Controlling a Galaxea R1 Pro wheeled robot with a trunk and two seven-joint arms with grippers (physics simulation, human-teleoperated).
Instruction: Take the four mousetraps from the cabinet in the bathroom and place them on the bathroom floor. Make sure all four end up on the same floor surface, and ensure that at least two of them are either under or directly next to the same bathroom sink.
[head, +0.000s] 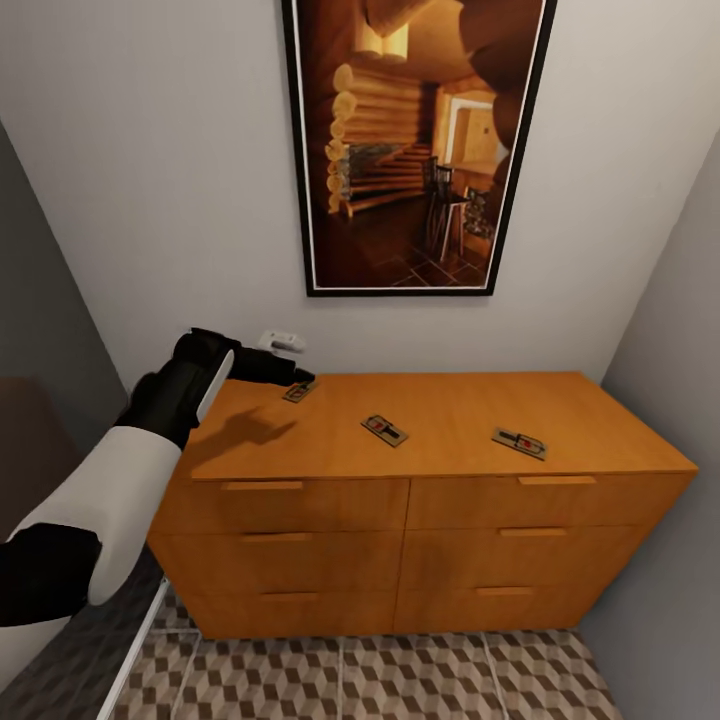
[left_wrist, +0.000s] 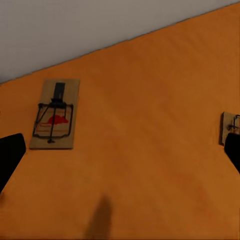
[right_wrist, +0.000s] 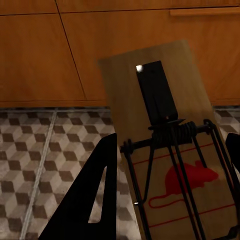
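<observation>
Hovering left claw (head: 300, 378) spread wide over cabinet (head: 450, 430); right claw (right_wrist: 165, 190) apparently gripping mousetrap (right_wrist: 170, 150) above bathroom floor (right_wrist: 45, 150).

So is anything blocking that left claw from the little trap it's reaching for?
Nothing visible. The left claw hangs open just above the cabinet top, with the nearest mousetrap lying flat on bare wood before it.

Head above cabinet (head: 420, 430); wrists perhaps close.

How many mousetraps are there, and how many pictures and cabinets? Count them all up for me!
Mousetraps: 4, three on the cabinet top and one in the right gripper
Pictures on the wall: 1
Cabinets: 1
Total: 6
</observation>
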